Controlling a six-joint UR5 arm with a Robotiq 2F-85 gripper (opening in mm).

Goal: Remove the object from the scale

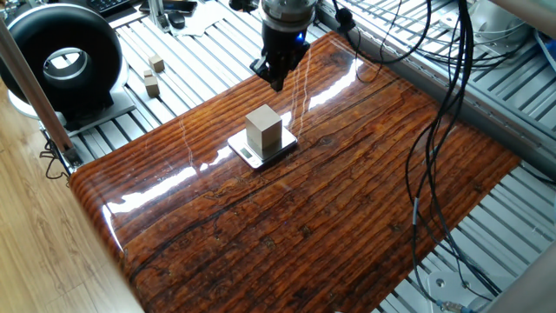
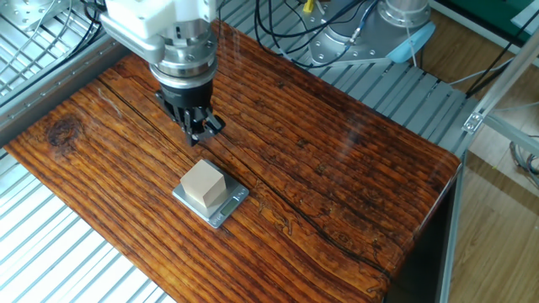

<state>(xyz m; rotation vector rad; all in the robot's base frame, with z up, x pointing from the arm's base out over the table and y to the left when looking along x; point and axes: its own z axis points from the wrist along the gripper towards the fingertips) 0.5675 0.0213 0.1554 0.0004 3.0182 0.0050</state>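
The pale beige wooden block [image 1: 263, 129] stands upright on the thin silver-grey scale [image 1: 247, 156] near the middle of the glossy wooden tabletop [image 1: 330, 200]. In the other fixed view the block [image 2: 205, 183] sits on the scale [image 2: 222, 211] as well. My gripper [image 1: 278, 83] hangs above the tabletop beyond the block, apart from it and not touching it. Its fingers come together to a point, and it is shut and empty. It also shows in the other fixed view [image 2: 200, 135], up and left of the block.
Two small tan cubes [image 1: 156, 63] [image 1: 151, 84] lie on the slatted metal surface at the back left, near a black ring-shaped device [image 1: 65, 61]. Black cables [image 1: 443, 130] hang over the table's right side. The arm's base [image 2: 396, 21] stands behind the table.
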